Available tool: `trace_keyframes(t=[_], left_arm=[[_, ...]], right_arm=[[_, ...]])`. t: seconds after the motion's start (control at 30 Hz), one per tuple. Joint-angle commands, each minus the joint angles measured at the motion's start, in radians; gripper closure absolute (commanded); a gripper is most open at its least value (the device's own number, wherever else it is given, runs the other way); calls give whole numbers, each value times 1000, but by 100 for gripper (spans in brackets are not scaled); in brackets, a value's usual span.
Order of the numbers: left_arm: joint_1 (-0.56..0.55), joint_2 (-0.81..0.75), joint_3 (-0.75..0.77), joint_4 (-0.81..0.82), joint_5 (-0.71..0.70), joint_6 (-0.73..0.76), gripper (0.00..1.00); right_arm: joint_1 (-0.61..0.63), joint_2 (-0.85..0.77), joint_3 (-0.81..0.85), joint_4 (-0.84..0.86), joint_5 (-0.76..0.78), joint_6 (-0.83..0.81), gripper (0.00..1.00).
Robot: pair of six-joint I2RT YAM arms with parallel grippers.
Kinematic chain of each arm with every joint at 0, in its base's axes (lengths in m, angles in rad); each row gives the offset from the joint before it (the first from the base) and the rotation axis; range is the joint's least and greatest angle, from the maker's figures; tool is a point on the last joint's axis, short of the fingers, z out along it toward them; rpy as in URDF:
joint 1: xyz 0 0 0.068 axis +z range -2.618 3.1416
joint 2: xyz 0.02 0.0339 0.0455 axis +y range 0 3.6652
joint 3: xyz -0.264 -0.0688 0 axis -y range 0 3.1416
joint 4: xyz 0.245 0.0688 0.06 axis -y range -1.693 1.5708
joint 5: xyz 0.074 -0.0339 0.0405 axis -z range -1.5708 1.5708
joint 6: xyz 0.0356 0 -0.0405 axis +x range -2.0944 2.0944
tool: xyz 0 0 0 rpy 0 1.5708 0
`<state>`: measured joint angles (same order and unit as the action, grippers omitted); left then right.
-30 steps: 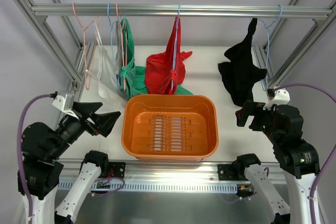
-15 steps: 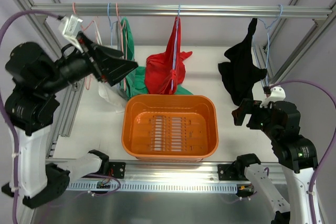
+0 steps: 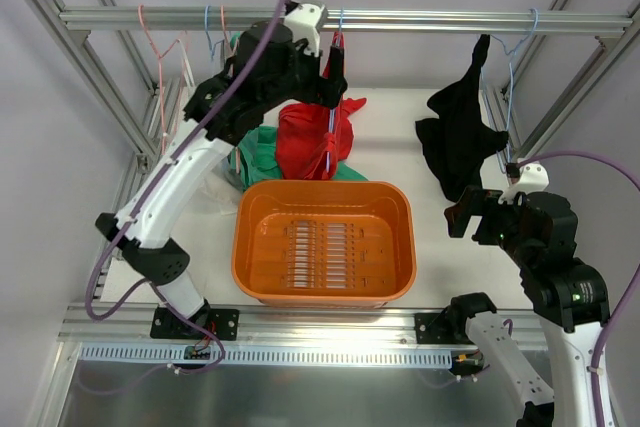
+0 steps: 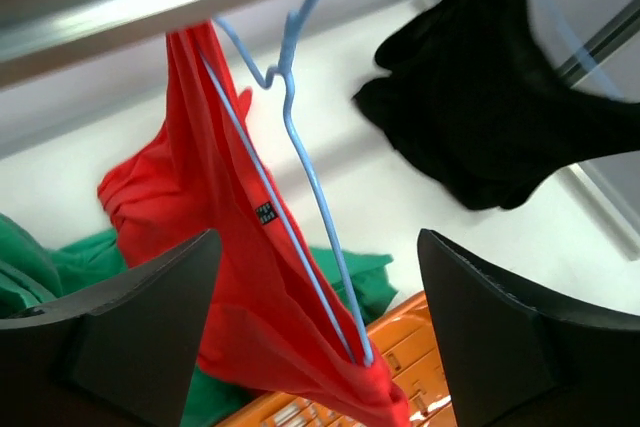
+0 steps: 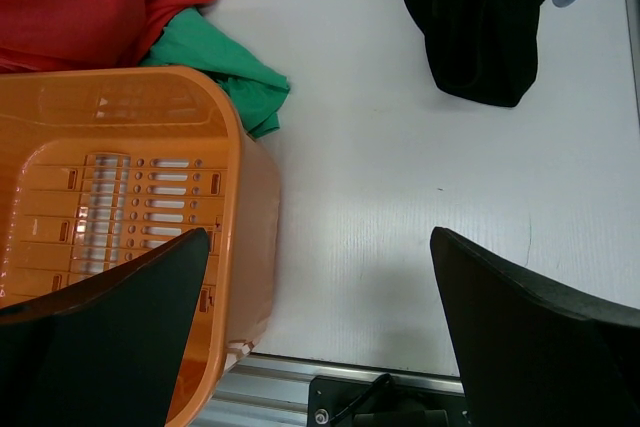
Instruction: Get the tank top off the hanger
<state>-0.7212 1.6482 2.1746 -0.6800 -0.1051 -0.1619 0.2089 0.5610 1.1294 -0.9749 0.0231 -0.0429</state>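
A red tank top (image 3: 312,139) hangs bunched on a light blue hanger (image 3: 337,29) hooked over the top rail (image 3: 420,19). My left gripper (image 3: 331,69) is raised up beside that hanger, just under the rail. In the left wrist view the red tank top (image 4: 225,267) and the blue hanger (image 4: 308,182) lie between the two spread fingers of the left gripper (image 4: 318,342), which is open and touches neither. My right gripper (image 3: 468,219) is open low at the right, and in its wrist view the right gripper (image 5: 320,337) holds nothing above the white table.
An orange basket (image 3: 240,247) stands in the middle of the table. A green garment (image 3: 255,145) hangs left of the red one and a black garment (image 3: 458,142) on a blue hanger at the right. Pink and other hangers (image 3: 160,77) hang far left, with a white garment among them.
My left arm has swung up from low at the left to the rail, bringing its gripper around the red tank top's hanger. The right arm has barely moved.
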Motion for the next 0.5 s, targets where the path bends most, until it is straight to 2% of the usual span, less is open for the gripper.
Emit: trace_keyframes(t=[0.0,0.07,0.2,0.23,0.33,0.37,0.47], left_arm=[[-11,2,62,19,-64,64,21],[-17,19,54,28,-62,56,23],[-32,68,44,36,-105,48,35],[-40,84,31,39,-143,45,45],[-49,93,10,42,-197,32,60],[-49,100,4,45,-203,27,72],[-50,114,7,49,-194,22,73]], right_arm=[[-3,-7,10,24,5,-15,0],[-2,-10,6,25,-2,-15,0],[-3,-12,1,30,-6,-15,1],[-2,-13,0,31,-8,-14,1],[-3,-21,-2,31,-8,-17,1],[-3,-23,-3,31,-8,-18,1],[-3,-26,-10,30,-6,-18,0]])
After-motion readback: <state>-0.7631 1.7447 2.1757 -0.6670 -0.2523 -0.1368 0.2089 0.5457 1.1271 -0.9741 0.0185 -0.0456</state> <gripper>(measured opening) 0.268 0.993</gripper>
